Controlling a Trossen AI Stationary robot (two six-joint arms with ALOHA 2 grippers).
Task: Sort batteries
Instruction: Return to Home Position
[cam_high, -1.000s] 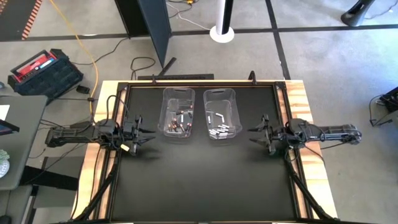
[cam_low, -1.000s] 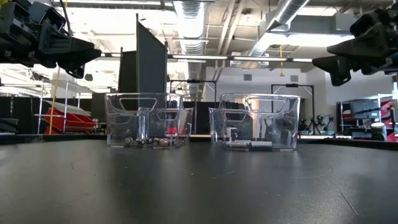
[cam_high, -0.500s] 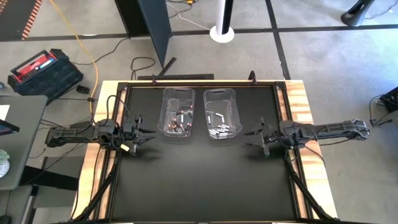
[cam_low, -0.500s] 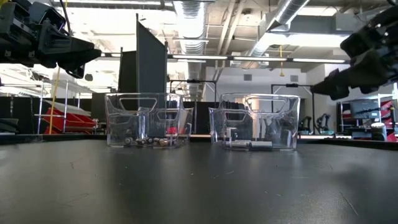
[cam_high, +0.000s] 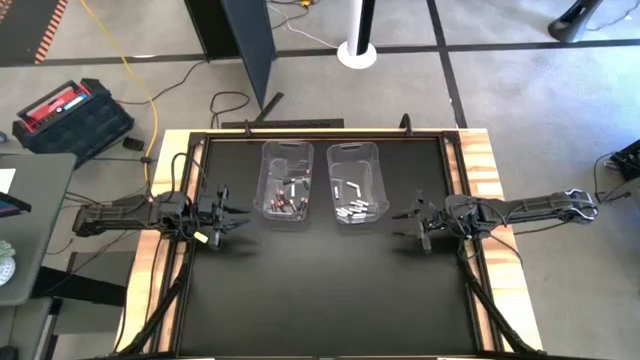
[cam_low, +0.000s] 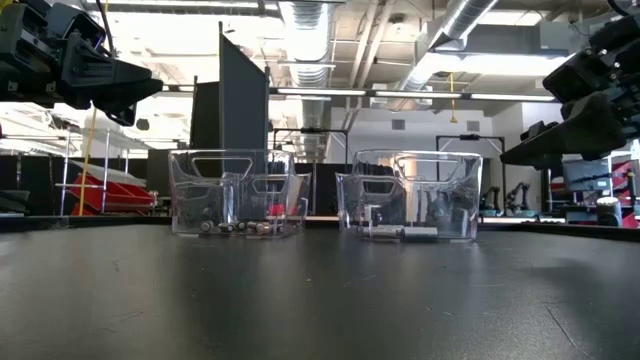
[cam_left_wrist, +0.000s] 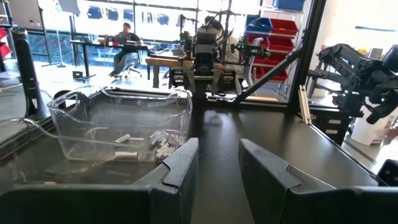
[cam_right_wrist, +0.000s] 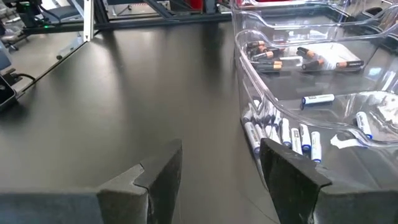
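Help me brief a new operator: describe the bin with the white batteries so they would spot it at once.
On the black table, two clear bins stand side by side between the two arms. The one meant is the clear bin nearer the right arm. It holds white batteries, while its neighbour holds dark batteries with copper marks.

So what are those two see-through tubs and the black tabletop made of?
The left tub and right tub look like clear glossy plastic: the batteries show through their walls. The tabletop looks like a dull black sheet, perhaps rubber or laminate. Its side edge looks like pale wood.
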